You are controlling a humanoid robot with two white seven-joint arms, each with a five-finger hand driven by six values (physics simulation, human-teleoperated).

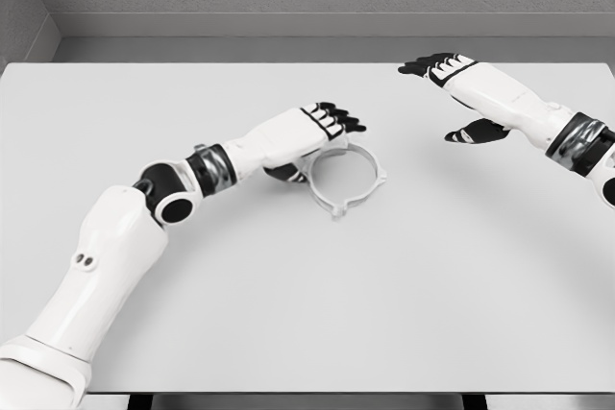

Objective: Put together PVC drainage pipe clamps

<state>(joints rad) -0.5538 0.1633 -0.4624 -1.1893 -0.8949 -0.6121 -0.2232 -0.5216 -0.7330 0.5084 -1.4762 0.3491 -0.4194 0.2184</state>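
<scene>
A pale grey ring-shaped pipe clamp (348, 180) lies flat on the white table (288, 314), just right of centre, with small tabs on its rim. My left hand (322, 136) reaches over the clamp's upper left edge. Its black fingers point right above the rim and the thumb curls under near the ring's left side. I cannot tell whether it grips the ring. My right hand (452, 93) hovers over the table at the upper right, well away from the clamp, with fingers spread and thumb hanging down, holding nothing.
The table's far edge stops short of a grey wall. The near edge runs along the bottom of the view, with dark gaps below it.
</scene>
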